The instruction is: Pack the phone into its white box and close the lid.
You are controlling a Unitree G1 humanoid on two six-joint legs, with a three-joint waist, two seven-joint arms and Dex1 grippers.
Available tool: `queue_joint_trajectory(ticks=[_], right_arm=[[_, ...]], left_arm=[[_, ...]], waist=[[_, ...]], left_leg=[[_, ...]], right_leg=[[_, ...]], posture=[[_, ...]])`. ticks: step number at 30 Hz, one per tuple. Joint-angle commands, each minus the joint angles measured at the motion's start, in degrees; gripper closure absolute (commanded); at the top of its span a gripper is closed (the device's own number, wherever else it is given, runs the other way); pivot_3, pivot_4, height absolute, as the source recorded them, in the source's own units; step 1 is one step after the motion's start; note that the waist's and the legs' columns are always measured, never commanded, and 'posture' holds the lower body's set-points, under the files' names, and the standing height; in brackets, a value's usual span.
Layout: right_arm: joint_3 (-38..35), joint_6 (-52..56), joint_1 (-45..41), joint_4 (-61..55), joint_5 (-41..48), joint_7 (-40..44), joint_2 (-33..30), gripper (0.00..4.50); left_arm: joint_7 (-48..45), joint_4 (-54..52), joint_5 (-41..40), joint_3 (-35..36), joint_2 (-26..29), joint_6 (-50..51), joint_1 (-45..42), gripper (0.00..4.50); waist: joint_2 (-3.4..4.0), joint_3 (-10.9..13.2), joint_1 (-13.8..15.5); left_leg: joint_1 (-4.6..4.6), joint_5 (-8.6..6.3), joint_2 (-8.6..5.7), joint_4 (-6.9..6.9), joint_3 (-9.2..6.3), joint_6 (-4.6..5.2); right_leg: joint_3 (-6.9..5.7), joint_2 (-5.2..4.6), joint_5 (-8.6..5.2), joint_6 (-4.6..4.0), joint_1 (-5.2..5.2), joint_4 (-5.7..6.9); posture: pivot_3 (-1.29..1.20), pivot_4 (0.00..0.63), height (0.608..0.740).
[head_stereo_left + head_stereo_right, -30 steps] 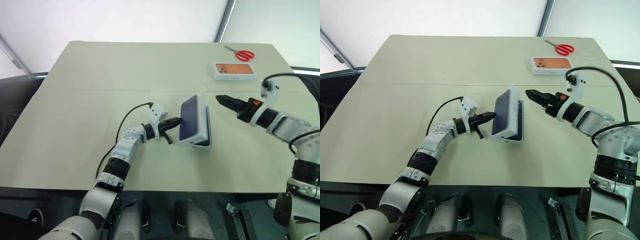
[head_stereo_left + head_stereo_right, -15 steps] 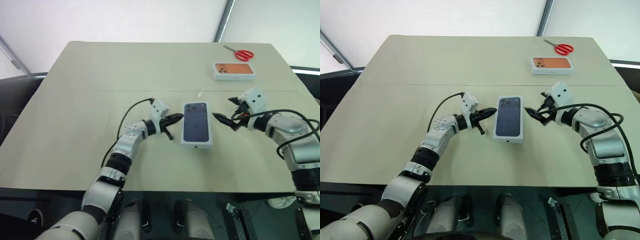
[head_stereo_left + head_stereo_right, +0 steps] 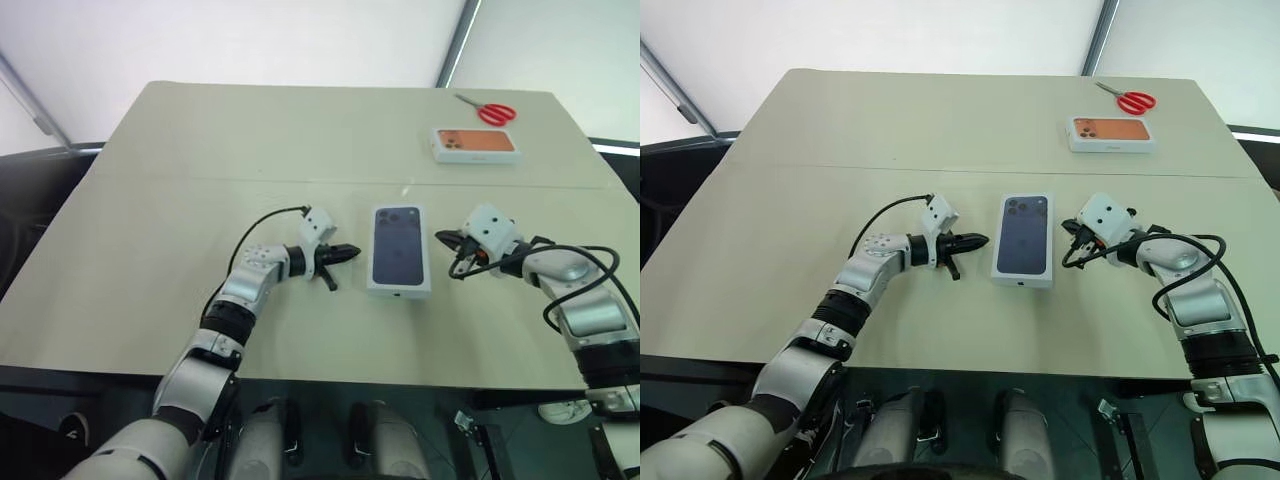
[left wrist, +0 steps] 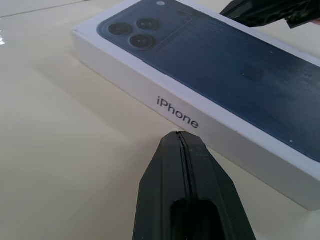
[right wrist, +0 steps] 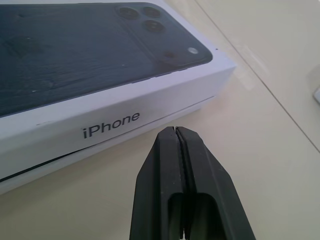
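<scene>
Now | lid on white box, flat mid-table, seam gap remaining | left end effector, right end effector both pinched empty beside it | risk: side nudge skews the lid

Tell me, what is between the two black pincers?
The white cardboard lid with the dark blue phone picture, on its box, lies flat between the left pincer and the right pincer, with bare table on either side, in the right eye view.
</scene>
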Motion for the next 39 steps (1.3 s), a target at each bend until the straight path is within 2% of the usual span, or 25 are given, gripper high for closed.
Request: queue_joint_trajectory(ticks=[1,8,23,33,39], right_arm=[[-0.84,-0.65,-0.15,-2.31,-0.71,1.09,-1.11,4.46],[-1.38,1.28,1.67,-5.18,-1.84,0.99,-1.43,4.46],[-1.70,2.21,2.35,-7.26,-2.93,0.38,-0.96,4.46],[-0.82,1.45,2.81,-7.33,-5.60,1.32,-1.27,4.46],[-0.48,1.73,3.81,-8.48,-5.91,1.27,-0.26,4.46]], left_arm=[[0.40,1.72,1.65,-1.93,-1.80,0.71,-0.72,4.50],[2.01,1.72,1.06,0.13,-4.08,1.75,-3.12,4.50],[3.68,-3.43,-1.14,2.14,-6.32,4.69,-4.71,4.50],[3.70,-6.36,1.29,-0.59,-5.57,4.61,-3.08,4.50],[4.16,-4.98,1.11,0.05,-4.76,4.67,-2.70,4.50]], waist=[[0.00,0.00,0.29],[0.01,0.00,0.41],[0.01,0.01,0.37],[0.01,0.00,0.28],[0.01,0.00,0.27]], left_leg=[[0.00,-0.01,0.00,0.06,-0.02,0.01],[-0.13,-0.23,0.05,0.57,-0.18,0.33],[-0.16,-0.25,0.03,0.62,-0.17,0.36],[-0.16,-0.25,0.03,0.62,-0.16,0.36],[-0.16,-0.25,0.04,0.62,-0.16,0.36]], right_leg=[[0.00,0.00,0.00,0.00,0.03,0.00],[-0.08,-0.09,0.00,0.02,0.19,0.01],[-0.08,-0.12,0.03,0.07,0.18,0.01],[-0.08,-0.05,0.03,0.08,0.18,0.02],[-0.08,-0.05,0.03,0.08,0.18,0.01]], posture=[[0.00,0.150,0.738],[0.00,0.150,0.738],[0.00,0.150,0.738],[0.00,0.150,0.738],[0.00,0.150,0.738]])
